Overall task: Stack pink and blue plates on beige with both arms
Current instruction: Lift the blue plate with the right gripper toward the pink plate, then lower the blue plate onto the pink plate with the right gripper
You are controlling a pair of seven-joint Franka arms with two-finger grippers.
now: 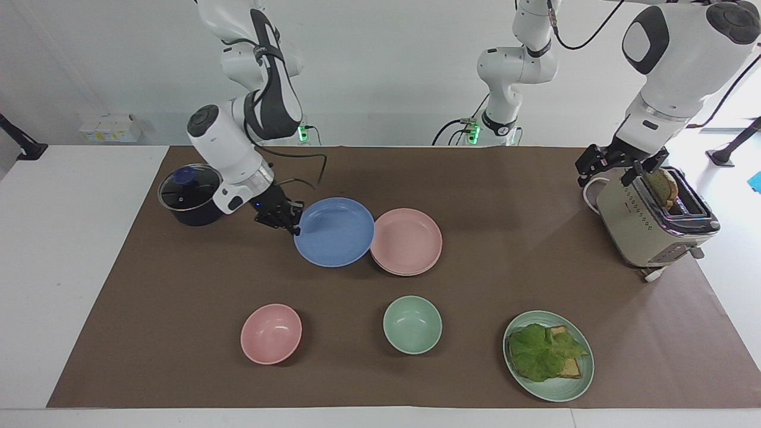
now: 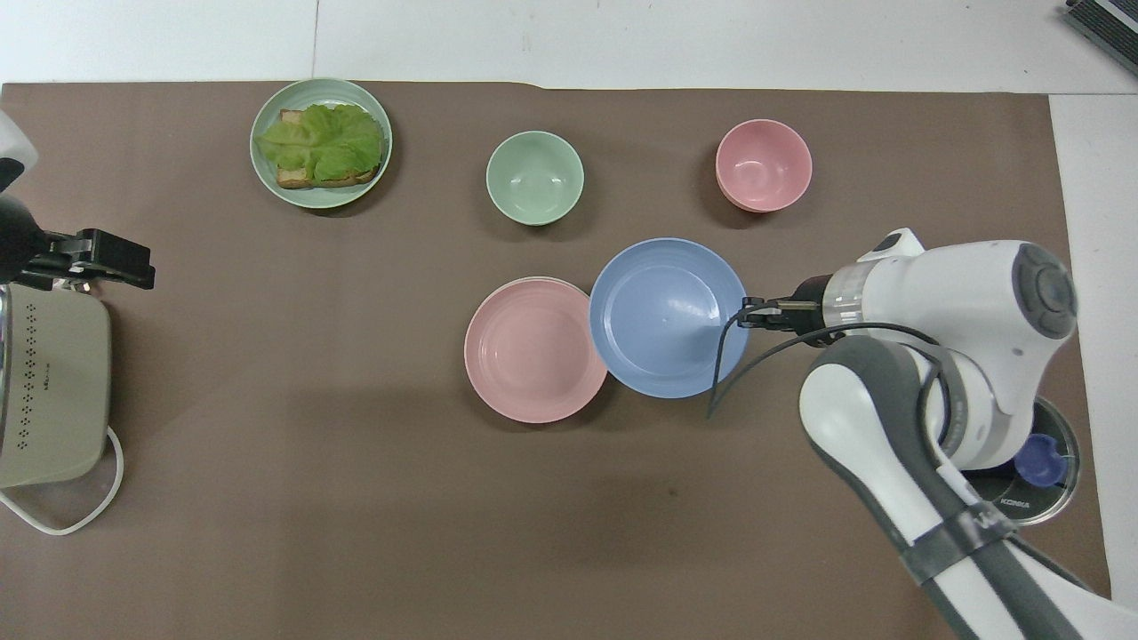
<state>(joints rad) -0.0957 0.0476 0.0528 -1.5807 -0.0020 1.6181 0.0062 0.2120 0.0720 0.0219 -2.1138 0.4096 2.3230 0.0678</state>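
My right gripper (image 1: 292, 229) is shut on the rim of the blue plate (image 1: 336, 233) and holds it up over the mat. The blue plate (image 2: 667, 316) is nearly level, and its edge just overlaps the pink plate (image 1: 407, 239) in both views. The pink plate (image 2: 533, 348) lies at the middle of the mat on the beige plate (image 1: 399, 273), of which only a thin cream rim shows. My left gripper (image 1: 621, 165) waits open over the toaster (image 1: 651, 226) at the left arm's end of the table.
A dark lidded pot (image 1: 189, 196) stands near the right arm's base. Farther from the robots are a pink bowl (image 1: 271, 333), a green bowl (image 1: 412, 324) and a green plate (image 1: 585, 374) with lettuce and bread. A bread slice sits in the toaster.
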